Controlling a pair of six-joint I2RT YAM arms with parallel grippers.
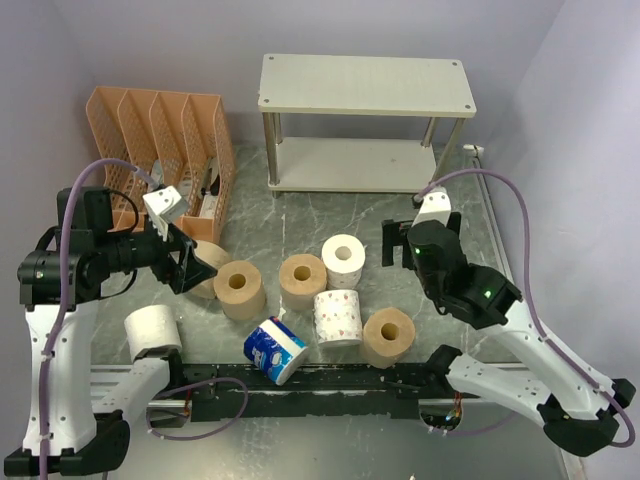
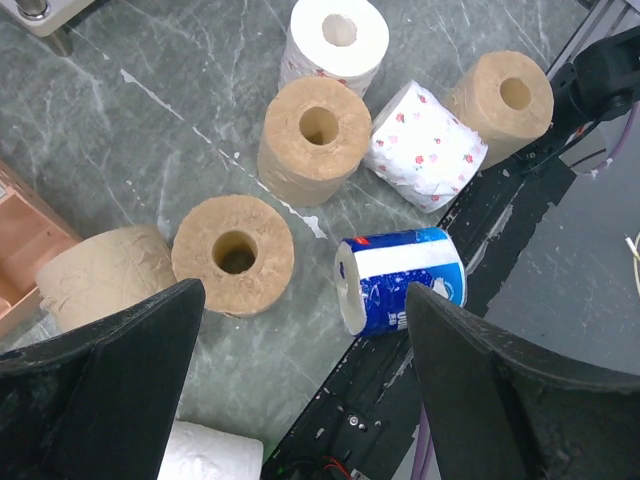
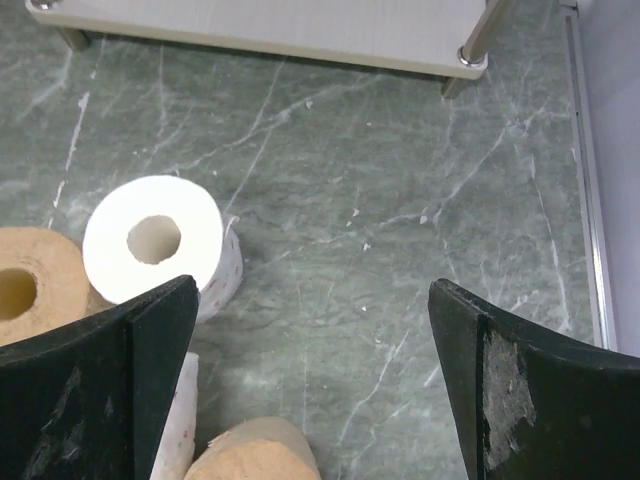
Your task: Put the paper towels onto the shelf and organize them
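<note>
2-tier shelf (image 1: pixel 366 84) at back — 8 paper towels (image 1: pixel 302 280) loose in front: 4 tan, 3 wht, blue-wrapped one (image 1: pixel 273 348) on side.

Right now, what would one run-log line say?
left tool open, empty | right tool open, empty | paper towels on table, none on shelf

Even bright light, soft shadows, pics sharp.
</note>
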